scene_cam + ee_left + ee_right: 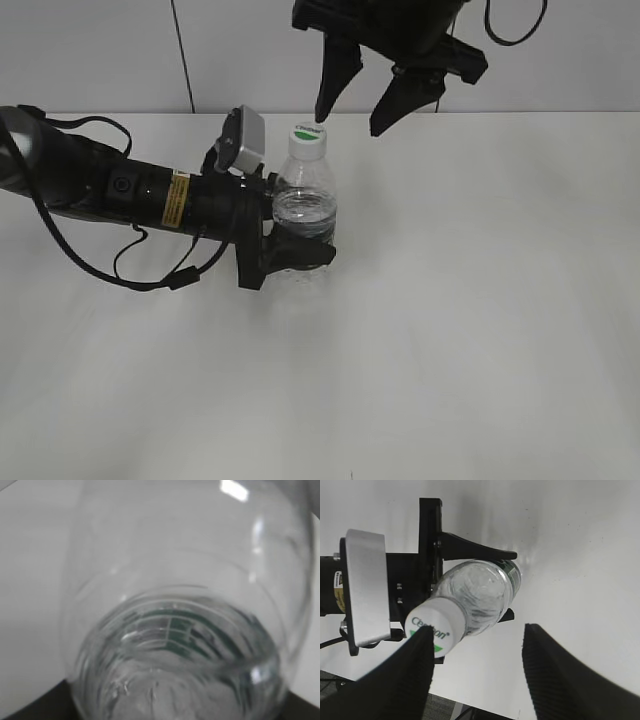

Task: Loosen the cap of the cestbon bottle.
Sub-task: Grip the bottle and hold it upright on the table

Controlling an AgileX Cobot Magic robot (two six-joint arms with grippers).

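Note:
The cestbon bottle stands upright just left of the table's middle, clear with water inside and a dark green label low down. Its white cap with a green mark sits on top. My left gripper reaches in from the left and is shut on the bottle's lower body, one finger on each side. The bottle fills the left wrist view. My right gripper hangs open above the cap, a little to its right. In the right wrist view the cap lies partly behind the left one of its fingers.
The white table stretches around the bottle, against a pale wall behind. My left arm's black body and cables lie across the left side of the table. The grey left wrist camera housing sits close beside the cap.

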